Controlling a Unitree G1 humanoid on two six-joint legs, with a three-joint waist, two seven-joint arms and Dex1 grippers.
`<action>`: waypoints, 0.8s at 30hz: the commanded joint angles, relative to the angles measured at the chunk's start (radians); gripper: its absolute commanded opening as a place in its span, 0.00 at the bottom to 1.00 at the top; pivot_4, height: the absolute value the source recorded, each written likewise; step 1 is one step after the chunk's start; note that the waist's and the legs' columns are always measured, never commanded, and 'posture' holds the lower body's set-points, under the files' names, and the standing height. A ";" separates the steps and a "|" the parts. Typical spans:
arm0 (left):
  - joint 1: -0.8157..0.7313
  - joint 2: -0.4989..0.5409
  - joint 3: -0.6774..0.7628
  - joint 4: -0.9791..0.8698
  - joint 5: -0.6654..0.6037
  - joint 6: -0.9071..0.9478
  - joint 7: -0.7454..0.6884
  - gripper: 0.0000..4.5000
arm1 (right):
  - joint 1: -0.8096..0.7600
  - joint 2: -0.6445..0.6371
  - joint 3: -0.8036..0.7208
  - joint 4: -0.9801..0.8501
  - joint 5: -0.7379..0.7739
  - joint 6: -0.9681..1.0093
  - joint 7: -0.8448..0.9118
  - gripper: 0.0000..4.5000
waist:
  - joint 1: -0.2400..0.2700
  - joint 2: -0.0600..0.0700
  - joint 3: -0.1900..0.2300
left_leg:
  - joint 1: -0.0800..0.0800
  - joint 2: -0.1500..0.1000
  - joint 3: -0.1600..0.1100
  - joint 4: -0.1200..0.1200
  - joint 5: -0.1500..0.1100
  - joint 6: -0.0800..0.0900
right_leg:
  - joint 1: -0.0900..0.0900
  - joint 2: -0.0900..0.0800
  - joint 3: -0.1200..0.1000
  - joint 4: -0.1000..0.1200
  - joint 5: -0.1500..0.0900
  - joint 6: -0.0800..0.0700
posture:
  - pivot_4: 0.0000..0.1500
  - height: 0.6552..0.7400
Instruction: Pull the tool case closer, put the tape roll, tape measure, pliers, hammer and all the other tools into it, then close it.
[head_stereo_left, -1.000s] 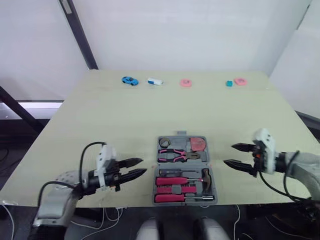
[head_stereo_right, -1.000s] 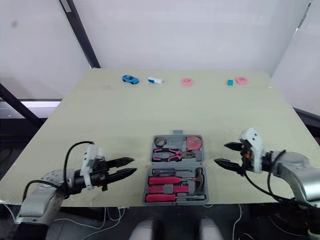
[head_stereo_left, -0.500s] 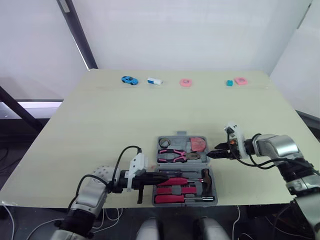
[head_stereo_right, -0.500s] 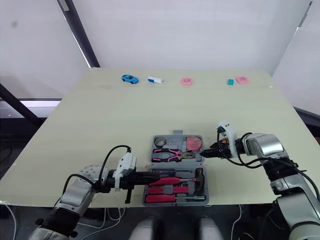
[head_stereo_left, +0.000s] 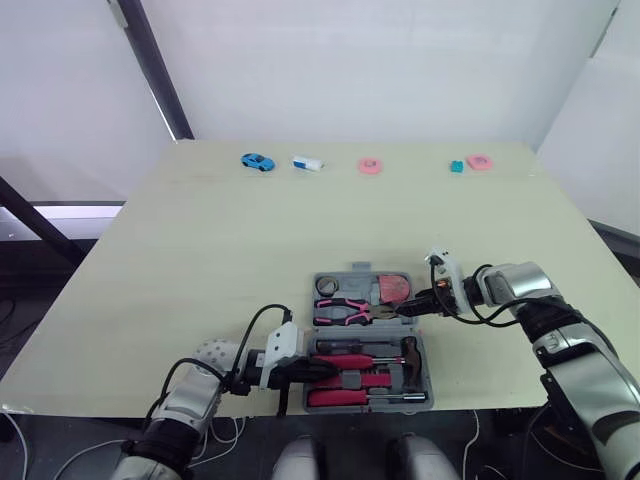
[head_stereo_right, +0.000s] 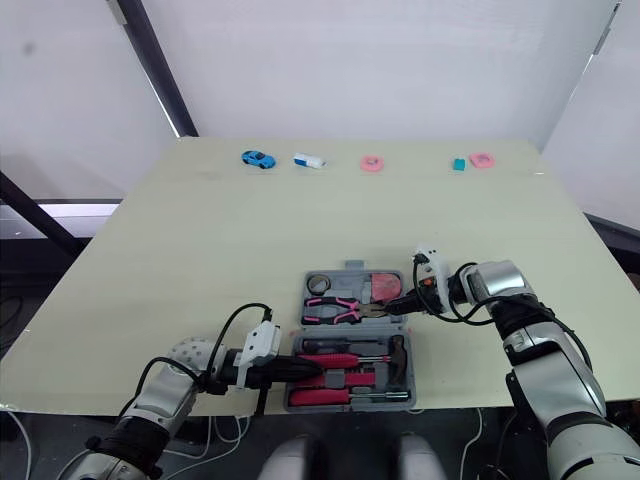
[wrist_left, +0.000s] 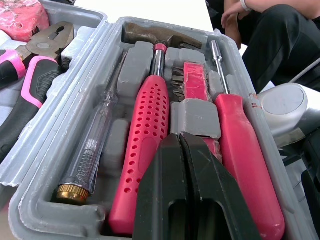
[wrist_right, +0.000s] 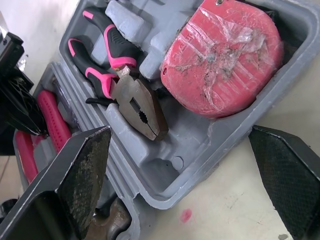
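— Pale yellow-green table top (head_stereo_left: 250, 240) first: broad, bare through the middle, small coloured objects (head_stereo_left: 371, 165) well apart along the far edge.
— And the open grey plastic tool case (head_stereo_left: 362, 270)?
— Flat, close to the front edge, long axis running away from the robot, fold line crosswise. Little room nearer; plenty beyond.
— Black two-fingered left gripper (wrist_left: 180, 140)?
— Pinched closed on nothing, low over the near half, pointing along the red handles.
— Black-fingered right gripper (wrist_right: 180, 135)?
— Spread wide, straddling the right edge by the fold; nearer the far half, so probably best placed to fold it over. Hard to judge any contact with the wall.
— Contents?
— Red perforated-handle hammer (wrist_left: 147, 135) in the near half; rounded red tape measure (wrist_right: 220, 60), pink-and-black-handled pliers (wrist_right: 125, 85) and, seemingly, a small dark tape roll (head_stereo_left: 328, 287) in the far half. All seated, by the look; only the closing left.
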 joint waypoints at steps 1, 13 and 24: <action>0.014 -0.001 -0.029 0.037 0.041 -0.007 0.012 0.02 | -0.001 0.017 -0.035 -0.018 0.020 0.018 0.027 1.00 | 0.000 0.000 0.000 | 0.000 0.000 0.000 0.000 0.000 0.000 | 0.000 0.000 0.000 0.000 0.000 0.000 | 1.00 1.00; 0.003 0.007 -0.031 0.050 0.040 -0.013 0.010 0.02 | 0.032 0.025 -0.116 -0.103 0.071 0.087 0.046 1.00 | -0.001 0.002 0.000 | 0.000 0.000 0.000 0.000 0.000 0.000 | 0.000 0.000 0.000 0.000 0.000 0.000 | 1.00 1.00; 0.032 0.029 -0.008 -0.002 0.011 -0.030 0.001 0.02 | 0.080 -0.018 -0.199 -0.275 0.165 0.180 0.051 1.00 | -0.001 0.002 0.000 | 0.000 0.000 0.000 0.000 0.000 0.000 | 0.000 0.000 0.000 0.000 0.000 0.000 | 1.00 1.00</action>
